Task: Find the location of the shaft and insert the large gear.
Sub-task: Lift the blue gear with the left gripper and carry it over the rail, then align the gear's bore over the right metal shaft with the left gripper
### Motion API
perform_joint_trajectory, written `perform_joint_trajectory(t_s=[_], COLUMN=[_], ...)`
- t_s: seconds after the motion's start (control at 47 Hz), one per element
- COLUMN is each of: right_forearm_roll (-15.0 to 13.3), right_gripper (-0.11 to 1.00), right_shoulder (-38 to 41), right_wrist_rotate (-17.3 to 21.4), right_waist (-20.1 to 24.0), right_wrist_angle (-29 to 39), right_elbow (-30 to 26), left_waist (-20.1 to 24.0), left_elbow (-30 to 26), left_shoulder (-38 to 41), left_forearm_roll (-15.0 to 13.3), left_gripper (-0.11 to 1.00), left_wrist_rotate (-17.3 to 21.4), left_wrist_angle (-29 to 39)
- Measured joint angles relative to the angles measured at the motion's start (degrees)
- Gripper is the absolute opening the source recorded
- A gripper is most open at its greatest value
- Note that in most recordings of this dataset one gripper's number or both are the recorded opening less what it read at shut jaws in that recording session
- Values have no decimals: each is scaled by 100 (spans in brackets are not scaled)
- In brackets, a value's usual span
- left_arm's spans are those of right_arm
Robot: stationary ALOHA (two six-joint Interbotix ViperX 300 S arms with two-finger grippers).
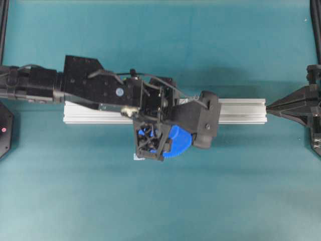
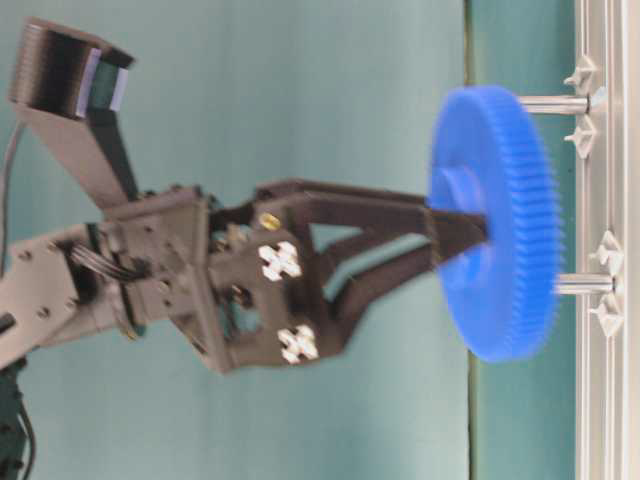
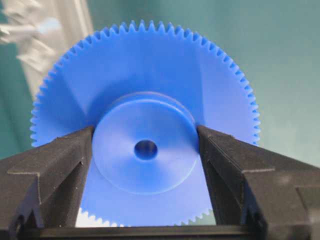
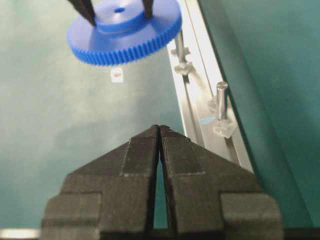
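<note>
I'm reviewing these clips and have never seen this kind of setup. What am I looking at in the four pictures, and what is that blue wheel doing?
Two robot arms work over a teal table. One picture looks straight down, one is shot from table height and appears turned sideways, and two come from cameras on the arms' wrists. The left gripper clamps the raised hub of the large gear, a blue toothed wheel, and holds it in the air beside an aluminium rail. Two small metal pins stand on that rail; the shaft is one of them, and the gear is not yet on either. The right gripper is shut and holds nothing.
</note>
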Motion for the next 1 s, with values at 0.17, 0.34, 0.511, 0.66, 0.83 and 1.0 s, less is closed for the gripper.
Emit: perform_joint_trajectory(t_s=[0.17, 0.34, 0.511, 0.66, 0.83, 1.0], right_forearm_roll=[0, 0, 0, 0, -9, -44], right_gripper=[6, 6, 6, 6, 6, 6], right_shoulder=[0, 0, 0, 0, 0, -26], right_wrist_rotate=[0, 0, 0, 0, 0, 0], right_waist=[0, 0, 0, 9, 0, -9], right_wrist_angle=[88, 97, 97, 114, 229, 255], right_elbow=[9, 9, 9, 9, 35, 35], left_waist=[185, 343, 448, 527, 580, 633], left_elbow=[-237, -527, -835, -1063, -1301, -1529], left_shoulder=[26, 211, 510, 738, 949, 1143], left_forearm_roll=[9, 9, 9, 9, 9, 9], left_gripper=[72, 72, 72, 72, 72, 72], left_wrist_rotate=[308, 624, 809, 844, 853, 861], left_wrist_angle=[9, 123, 202, 202, 202, 202])
